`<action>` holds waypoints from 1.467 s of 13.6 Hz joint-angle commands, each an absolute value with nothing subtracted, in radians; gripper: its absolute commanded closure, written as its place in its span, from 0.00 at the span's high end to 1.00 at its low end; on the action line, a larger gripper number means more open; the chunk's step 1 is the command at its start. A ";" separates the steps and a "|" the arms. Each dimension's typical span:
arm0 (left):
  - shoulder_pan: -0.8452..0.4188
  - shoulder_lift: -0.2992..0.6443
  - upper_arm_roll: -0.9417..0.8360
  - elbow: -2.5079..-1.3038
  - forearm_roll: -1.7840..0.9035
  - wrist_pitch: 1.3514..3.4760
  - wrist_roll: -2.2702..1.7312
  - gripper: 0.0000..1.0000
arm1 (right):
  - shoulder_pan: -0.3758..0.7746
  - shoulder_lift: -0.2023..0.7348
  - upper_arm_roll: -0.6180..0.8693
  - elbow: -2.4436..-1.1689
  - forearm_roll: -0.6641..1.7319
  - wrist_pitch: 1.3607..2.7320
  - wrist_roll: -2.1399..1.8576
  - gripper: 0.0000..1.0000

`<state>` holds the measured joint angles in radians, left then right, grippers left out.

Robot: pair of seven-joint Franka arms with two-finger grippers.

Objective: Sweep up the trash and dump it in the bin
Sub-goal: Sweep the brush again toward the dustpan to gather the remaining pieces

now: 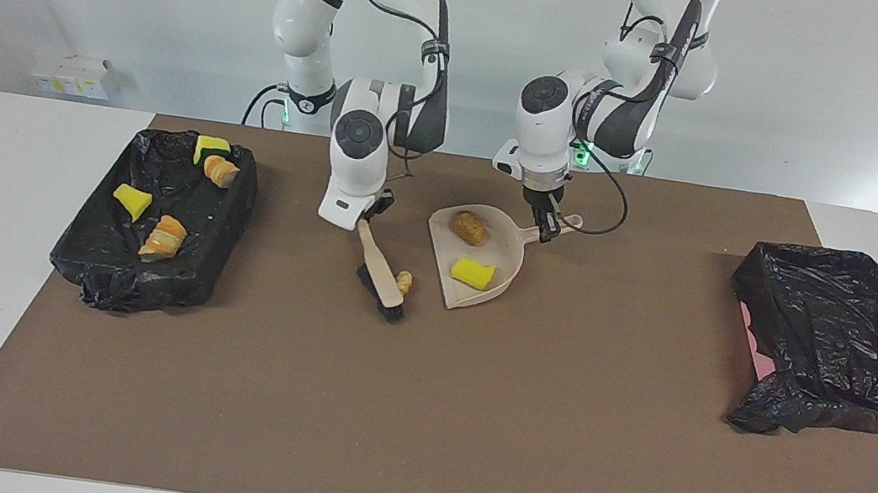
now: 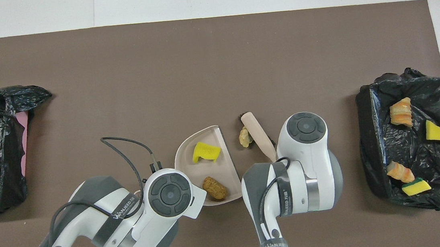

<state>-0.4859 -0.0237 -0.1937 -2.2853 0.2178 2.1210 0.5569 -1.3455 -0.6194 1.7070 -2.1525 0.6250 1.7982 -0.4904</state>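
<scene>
Risk of overshoot at the lip of the beige dustpan (image 1: 496, 275): the bread slice (image 1: 404, 281), lying on the brown mat just beside the pan's open edge and against the black bristles of the brush (image 1: 381, 277), could be flicked past or rolled round the brush head if the stroke is angled wrongly, and a hard push could be expected to nudge the pan itself and spill the yellow sponge wedge (image 1: 473, 272) and brown roll (image 1: 469, 228) already lying in it. The right gripper (image 1: 369, 219) is seen pressed together on the brush's pale handle, the brush slanting down to the mat between the pan and the right arm's end of the table. The left gripper (image 1: 547, 229) is seen pinched on the dustpan's handle, at the pan's edge nearer to the robots, with the pan flat on the mat. Four more pieces, two sponge wedges and two bread pieces, are seen in the black-lined tray (image 1: 222, 252) toward the right arm's end; the black-lined bin (image 1: 835, 333) toward the left arm's end appears to hold none, so the dump is judged not yet done
</scene>
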 commanded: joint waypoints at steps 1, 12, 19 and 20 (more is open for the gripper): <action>-0.486 -0.018 -0.189 -2.299 0.232 2.152 0.532 0.00 | -1.200 -0.629 1.655 -2.167 0.684 1.741 -0.406 0.00; -0.472 -0.014 -0.189 -2.299 0.227 2.177 0.535 0.00 | -0.922 -0.640 1.362 -2.123 0.730 1.414 -0.012 0.00; -0.449 -0.005 -0.189 -2.303 0.227 2.215 0.554 0.00 | -0.910 -0.646 1.282 -2.144 0.704 1.393 -0.009 0.00; -0.446 -0.002 -0.189 -2.299 0.226 2.217 0.560 0.00 | -0.858 -0.675 1.267 -2.155 0.704 1.410 0.042 0.00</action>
<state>-0.4669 -0.0105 -0.1873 -2.2853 0.2167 2.1716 0.5586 -0.9127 -0.6338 1.2864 -2.1379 0.7121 1.4078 -0.0078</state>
